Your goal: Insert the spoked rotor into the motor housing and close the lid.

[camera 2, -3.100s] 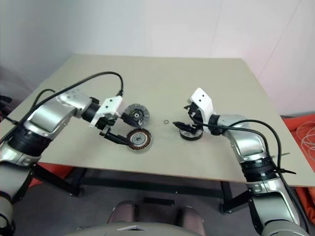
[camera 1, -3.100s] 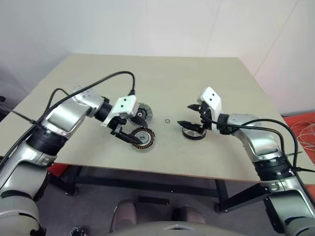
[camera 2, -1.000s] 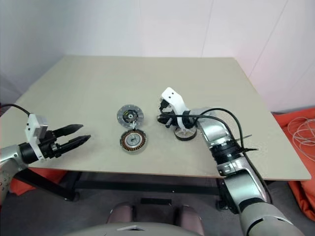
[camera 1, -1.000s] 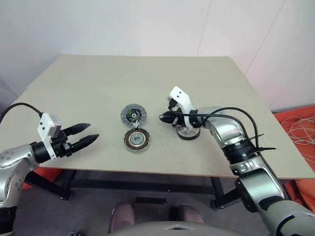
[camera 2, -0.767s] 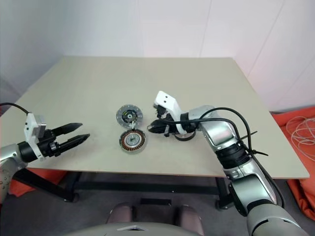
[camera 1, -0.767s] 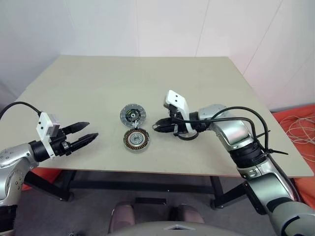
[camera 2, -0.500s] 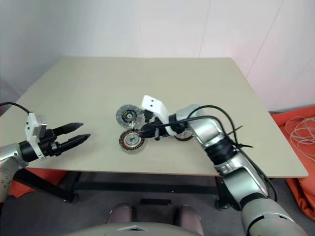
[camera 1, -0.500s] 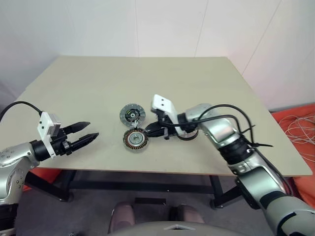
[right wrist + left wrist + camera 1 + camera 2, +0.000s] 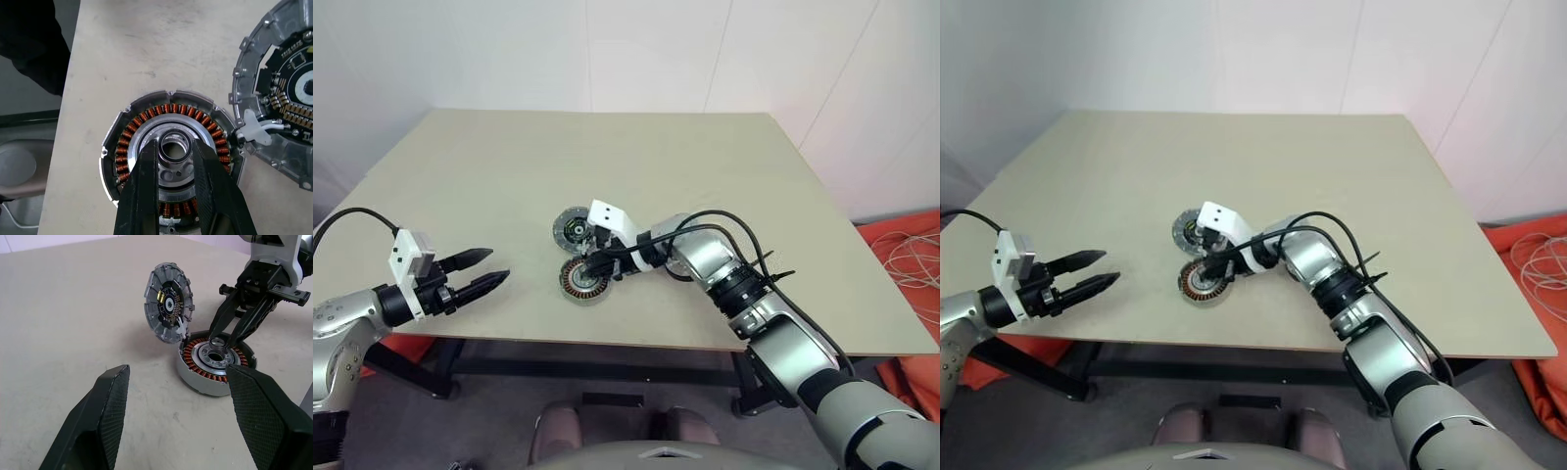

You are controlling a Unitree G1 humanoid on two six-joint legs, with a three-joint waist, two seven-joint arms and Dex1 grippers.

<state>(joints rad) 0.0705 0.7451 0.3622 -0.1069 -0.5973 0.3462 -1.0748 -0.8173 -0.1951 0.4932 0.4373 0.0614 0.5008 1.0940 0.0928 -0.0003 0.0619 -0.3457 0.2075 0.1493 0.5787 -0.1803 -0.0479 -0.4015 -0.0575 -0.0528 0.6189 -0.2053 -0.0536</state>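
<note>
Table (image 9: 705,166), motor housing (image 9: 168,161) under right end effector (image 9: 174,147)

Even, bright, diffuse light from overhead; no hard glare. Table (image 9: 460,176) evenly lit, with soft, short shadows beneath the motor housing (image 9: 215,367) and the lid (image 9: 168,308). Head views show wide-angle bending at the edges. In the left wrist view the near fingers (image 9: 105,421) look slightly soft; the copper windings stay crisp.

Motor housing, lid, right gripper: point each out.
motor housing (image 9: 128,147): right wrist view, on the copper windings.
lid (image 9: 166,302): left wrist view, on its dark centre.
right gripper (image 9: 175,147): right wrist view, between the fingertips, on a small ring.
</note>
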